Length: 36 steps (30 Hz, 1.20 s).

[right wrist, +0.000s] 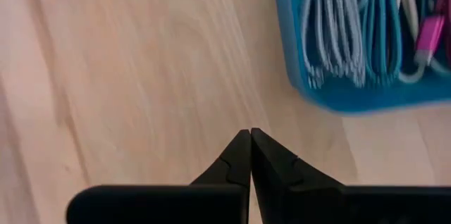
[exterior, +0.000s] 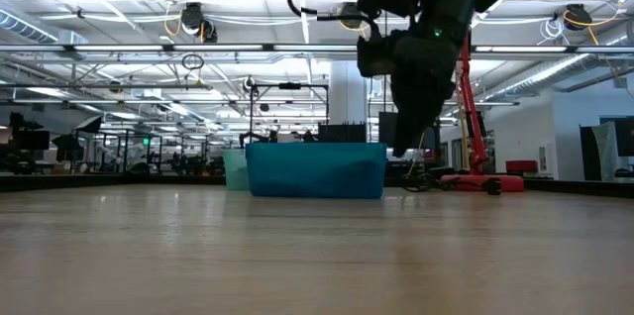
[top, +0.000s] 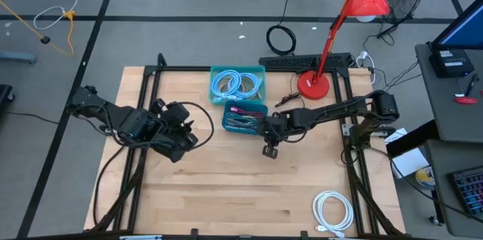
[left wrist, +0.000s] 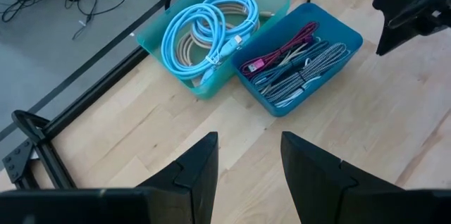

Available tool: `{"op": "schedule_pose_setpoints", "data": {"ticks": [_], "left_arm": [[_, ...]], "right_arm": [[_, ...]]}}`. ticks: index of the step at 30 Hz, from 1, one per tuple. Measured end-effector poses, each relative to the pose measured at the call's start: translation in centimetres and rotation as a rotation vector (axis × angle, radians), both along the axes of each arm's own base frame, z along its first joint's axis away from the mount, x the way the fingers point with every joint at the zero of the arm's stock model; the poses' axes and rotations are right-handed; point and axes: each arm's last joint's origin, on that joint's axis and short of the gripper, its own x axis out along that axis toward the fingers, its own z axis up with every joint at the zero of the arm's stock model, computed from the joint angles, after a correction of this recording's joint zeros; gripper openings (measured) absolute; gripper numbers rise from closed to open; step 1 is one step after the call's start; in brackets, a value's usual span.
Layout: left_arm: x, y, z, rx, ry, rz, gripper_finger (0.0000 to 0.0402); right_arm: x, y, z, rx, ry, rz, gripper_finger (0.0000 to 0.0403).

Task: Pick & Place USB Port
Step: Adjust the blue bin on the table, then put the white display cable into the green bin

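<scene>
A: Progress check. Right gripper [top: 270, 149] hangs over bare wood just in front of the blue bin [top: 244, 117] of braided cables. In the right wrist view the fingertips [right wrist: 250, 143] meet in a point with nothing between them. So: closed, empty.

B: Agreed. Left gripper [top: 183, 136] is parked left of the bins, over the table [top: 226, 187]. Left wrist view shows its fingers [left wrist: 201, 164] apart with wood visible in the gap. Open, holding nothing.

A: Where's the task's thing? I'd say the USB cables [left wrist: 299, 69] in the blue bin: grey braided ones, some teal, one magenta. All lying in the bin. The teal bin [top: 238, 84] behind it holds coiled light-blue cables [left wrist: 204, 30].

B: Then, as I judge it, no pick has landed. Nothing carried. Grasp, lift and placement all remain. There's a white coiled cable [top: 333, 211] at the near right of the table, well apart from both arms. Whether it marks the drop spot, I can't tell.

A: View differences. Only the high view shows that white coil.

B: Low view adds height: the right arm hangs clear above the table, beside the blue bin [exterior: 315, 170]. Cables are hidden there by the bin wall.

A: The left wrist and high views show both bins' contents. The right wrist view catches just the blue bin's corner [right wrist: 352, 97].
</scene>
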Motion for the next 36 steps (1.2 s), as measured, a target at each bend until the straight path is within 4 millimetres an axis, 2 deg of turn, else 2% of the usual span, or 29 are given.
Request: {"op": "schedule_pose_setpoints", "data": {"ticks": [6,16,21,27,32,36], "left_arm": [[0.0,0.0,0.0,-0.006,-0.009,0.011,0.0159],[0.0,0.0,0.0,-0.009,-0.017,0.020,0.0159],[0.0,0.0,0.0,-0.010,-0.019,0.022,0.0159],[0.0,0.0,0.0,-0.010,-0.018,0.022,0.0159],[0.0,0.0,0.0,-0.010,-0.010,0.013,0.0159],[0.0,0.0,0.0,-0.003,0.002,-0.002,0.0159]], "right_arm": [[0.5,-0.6,0.2,-0.028,-0.060,-0.031,0.0000],[0.4,-1.3,0.3,-0.169,-0.055,-0.095,0.0000],[0.6,-1.2,0.3,-0.161,-0.074,-0.077,0.0000],[0.4,-0.3,0.8,0.011,-0.082,-0.004,0.0000],[-0.3,1.5,2.8,0.288,-0.136,0.151,0.0000],[-1.7,3.1,4.2,0.443,-0.091,0.170,0.0000]]}}
